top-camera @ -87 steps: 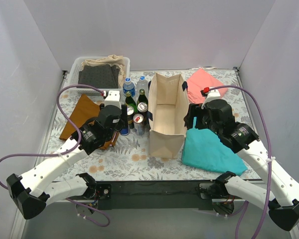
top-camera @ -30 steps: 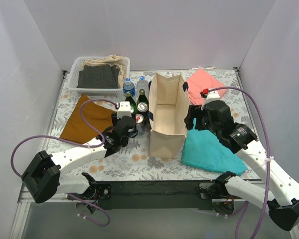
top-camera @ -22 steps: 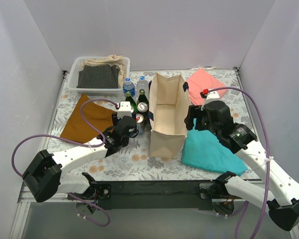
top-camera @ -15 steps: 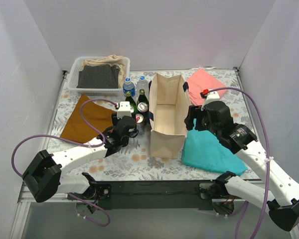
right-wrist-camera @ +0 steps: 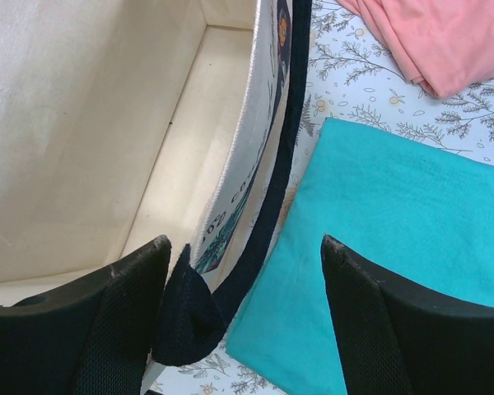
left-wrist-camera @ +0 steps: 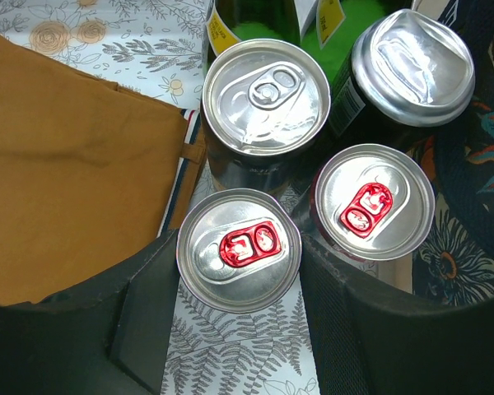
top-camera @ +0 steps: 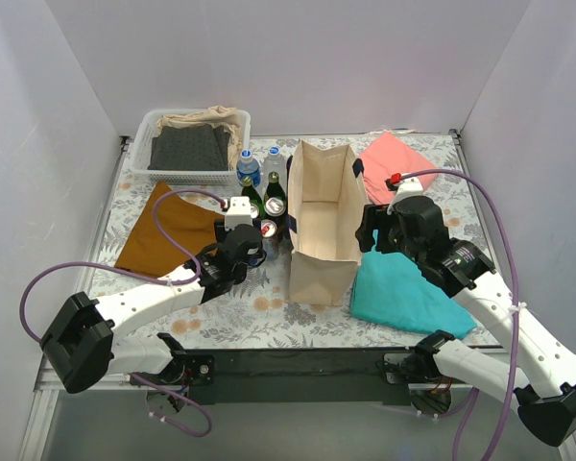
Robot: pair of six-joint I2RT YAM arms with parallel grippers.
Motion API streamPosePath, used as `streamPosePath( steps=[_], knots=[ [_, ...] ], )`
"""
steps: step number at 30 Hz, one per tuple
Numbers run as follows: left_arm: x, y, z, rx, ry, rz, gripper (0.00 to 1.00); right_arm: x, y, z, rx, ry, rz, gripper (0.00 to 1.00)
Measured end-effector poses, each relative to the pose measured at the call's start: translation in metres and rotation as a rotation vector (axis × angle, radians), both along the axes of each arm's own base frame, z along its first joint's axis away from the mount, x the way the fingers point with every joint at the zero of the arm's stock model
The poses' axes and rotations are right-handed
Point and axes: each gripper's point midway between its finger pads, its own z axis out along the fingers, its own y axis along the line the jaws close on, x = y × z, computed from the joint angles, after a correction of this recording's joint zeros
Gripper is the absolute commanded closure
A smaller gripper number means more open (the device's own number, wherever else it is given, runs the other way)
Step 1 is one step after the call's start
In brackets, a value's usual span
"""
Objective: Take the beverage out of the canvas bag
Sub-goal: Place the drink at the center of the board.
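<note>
Two grippers: the left about half open, the right spread wide. My left gripper point(left-wrist-camera: 236, 259) straddles a red-tab can point(left-wrist-camera: 239, 247). My right gripper point(right-wrist-camera: 245, 245) straddles the right wall of the canvas bag point(right-wrist-camera: 107, 123), with one finger inside and one outside above the teal cloth point(right-wrist-camera: 395, 247).
Beverage: the red-tab can stands upright on the counter point(left-wrist-camera: 230, 346), outside the bag and just to its left.
Bag: upright with its mouth open. The part of its floor that my right wrist camera shows is bare.
Risk on the left: a second red-tab can point(left-wrist-camera: 373, 200) and a silver-tab can point(left-wrist-camera: 266, 97) crowd my can, touching or nearly so. One of my fingers sits in the narrow gap between them. I judge that closing off-centre or sliding sideways would shove those neighbours and could topple one.
Risk on the right: the navy handle point(right-wrist-camera: 267, 206) hangs between my fingers. If it snagged on a finger as I pulled away, it could drag or tip the bag toward the cans.
</note>
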Motion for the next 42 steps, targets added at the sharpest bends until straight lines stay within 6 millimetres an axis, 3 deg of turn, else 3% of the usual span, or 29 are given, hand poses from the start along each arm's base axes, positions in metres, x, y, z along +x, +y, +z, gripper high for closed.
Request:
streamPosePath(
  steps=[42],
  knots=[
    [0.0005, -0.0083, -0.0086, -0.049, 0.027, 0.014, 0.41, 0.0000, -0.0006, -0.0001, -0.001, -0.001, -0.002, 0.21]
  ],
)
